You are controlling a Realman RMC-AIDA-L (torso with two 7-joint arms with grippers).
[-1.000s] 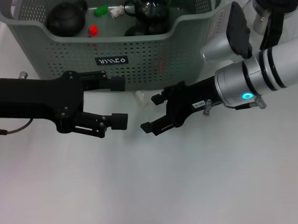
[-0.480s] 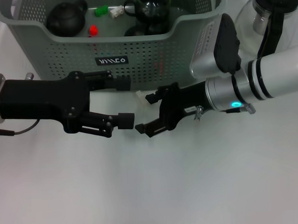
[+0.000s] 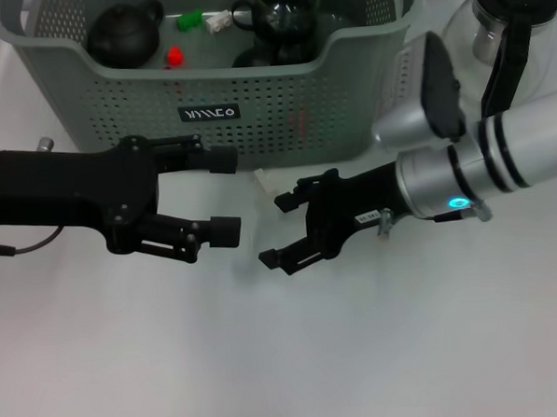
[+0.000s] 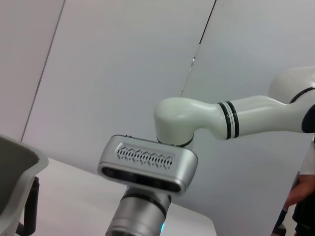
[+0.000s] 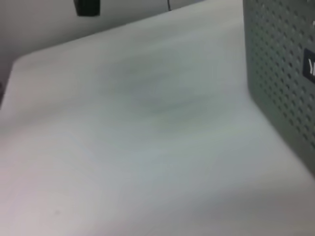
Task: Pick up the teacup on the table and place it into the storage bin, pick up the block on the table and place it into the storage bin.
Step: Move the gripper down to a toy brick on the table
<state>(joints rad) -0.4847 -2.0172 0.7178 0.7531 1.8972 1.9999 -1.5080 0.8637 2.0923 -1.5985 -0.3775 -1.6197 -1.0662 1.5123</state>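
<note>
A small white block (image 3: 263,183) lies on the table just in front of the storage bin (image 3: 282,105), a grey-green perforated basket with a black label. My left gripper (image 3: 224,195) hovers open to the block's left, one finger near the bin wall and the other nearer me. My right gripper (image 3: 275,230) is open too, just right of the block and nearer me, empty. Inside the bin lie a black teapot (image 3: 125,34), dark glassware (image 3: 283,23) and red (image 3: 173,57), green (image 3: 189,20) and white (image 3: 217,22) blocks. No teacup shows on the table.
A glass coffee pot (image 3: 511,19) with a black handle stands right of the bin, behind my right arm. The left wrist view shows the right arm's silver housing (image 4: 147,162) and the bin's rim (image 4: 19,162). The right wrist view shows the bin wall (image 5: 285,83) and bare table.
My left gripper reached right, then drew back to the left. My right gripper shifted a little toward the table's front. The white block has stayed put.
</note>
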